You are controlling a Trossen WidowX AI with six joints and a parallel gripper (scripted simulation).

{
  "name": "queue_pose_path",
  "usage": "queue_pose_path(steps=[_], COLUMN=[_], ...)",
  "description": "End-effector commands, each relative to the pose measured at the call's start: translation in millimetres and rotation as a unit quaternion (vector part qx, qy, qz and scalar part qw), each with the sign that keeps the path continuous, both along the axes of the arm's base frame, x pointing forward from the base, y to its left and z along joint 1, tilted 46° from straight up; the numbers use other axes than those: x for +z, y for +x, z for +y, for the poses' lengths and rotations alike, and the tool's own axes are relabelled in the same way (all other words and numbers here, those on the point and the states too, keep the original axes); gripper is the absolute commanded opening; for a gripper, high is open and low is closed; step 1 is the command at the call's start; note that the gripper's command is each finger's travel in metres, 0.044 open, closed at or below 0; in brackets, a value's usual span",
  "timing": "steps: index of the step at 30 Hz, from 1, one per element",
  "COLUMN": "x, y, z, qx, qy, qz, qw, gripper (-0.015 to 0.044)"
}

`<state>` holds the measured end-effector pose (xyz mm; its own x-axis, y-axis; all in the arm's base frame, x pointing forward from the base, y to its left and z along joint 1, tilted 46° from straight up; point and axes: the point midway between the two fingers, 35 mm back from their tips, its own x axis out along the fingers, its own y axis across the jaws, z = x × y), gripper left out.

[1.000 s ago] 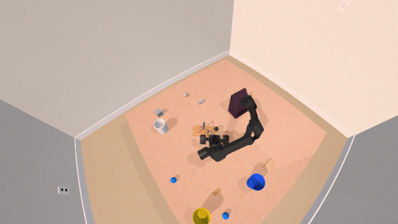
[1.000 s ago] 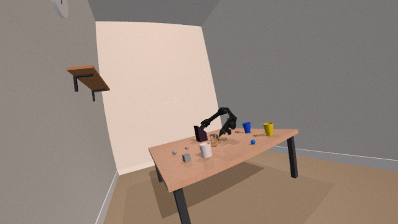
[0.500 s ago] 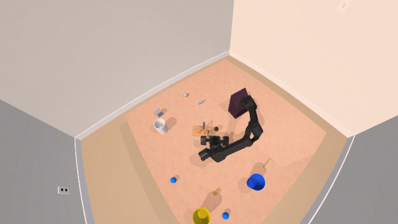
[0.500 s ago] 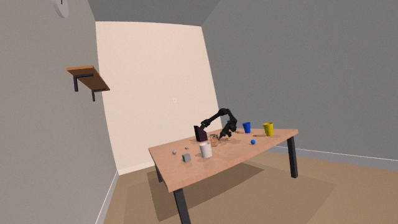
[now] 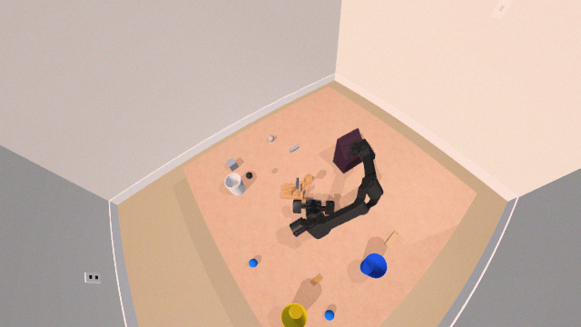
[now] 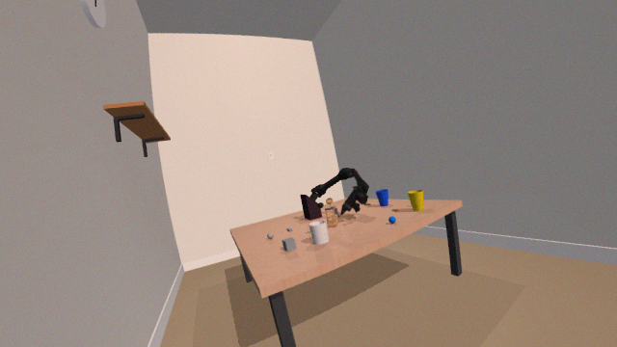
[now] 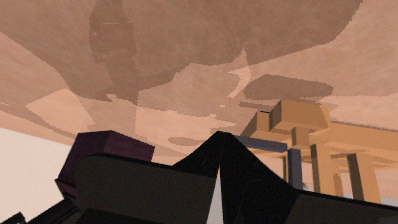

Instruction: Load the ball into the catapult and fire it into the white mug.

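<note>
The orange-brown catapult (image 5: 287, 191) (image 6: 332, 222) (image 7: 302, 118) stands on the table with its throwing arm raised; its cup (image 5: 309, 179) (image 6: 329, 200) is up and looks empty. The black ball (image 5: 249, 175) (image 6: 320, 205) is in the air, out of the cup, between the catapult and the white mug (image 5: 235, 184) (image 6: 319, 233) and above the mug's height. The mug stands upright. My gripper (image 5: 310, 200) (image 6: 342, 214) (image 7: 222, 138) is shut and empty, beside the catapult. The ball is not visible in the wrist view.
A dark purple block (image 5: 347, 152) (image 6: 310, 207) (image 7: 107, 150) stands by the arm's base. A grey cube (image 5: 232, 163) (image 6: 289, 244) is beside the mug. A blue cup (image 5: 374, 266) (image 6: 383, 198), a yellow cup (image 5: 294, 316) (image 6: 416, 200) and blue balls stand farther off.
</note>
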<state>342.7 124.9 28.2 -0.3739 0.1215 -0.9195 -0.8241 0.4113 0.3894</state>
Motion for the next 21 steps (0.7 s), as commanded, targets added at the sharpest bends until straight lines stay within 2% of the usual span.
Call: queue_pose_path(steps=[1, 4, 7, 8, 12, 21], x=[61, 95, 98, 83, 78, 58], y=[18, 20, 20, 22, 32, 72], z=[-27, -44, -45, -39, -46, -78], qx=[-0.011, -0.017, -0.017, -0.024, -0.057, -0.204], qy=[0.008, 0.009, 0.009, 0.010, 0.012, 0.022], qz=[-0.055, -0.078, -0.080, -0.075, -0.080, -0.103], qw=[0.998, 0.997, 0.997, 0.997, 0.995, 0.973], gripper=[0.0000, 0.0000, 0.0000, 0.0026, 0.0131, 0.0367])
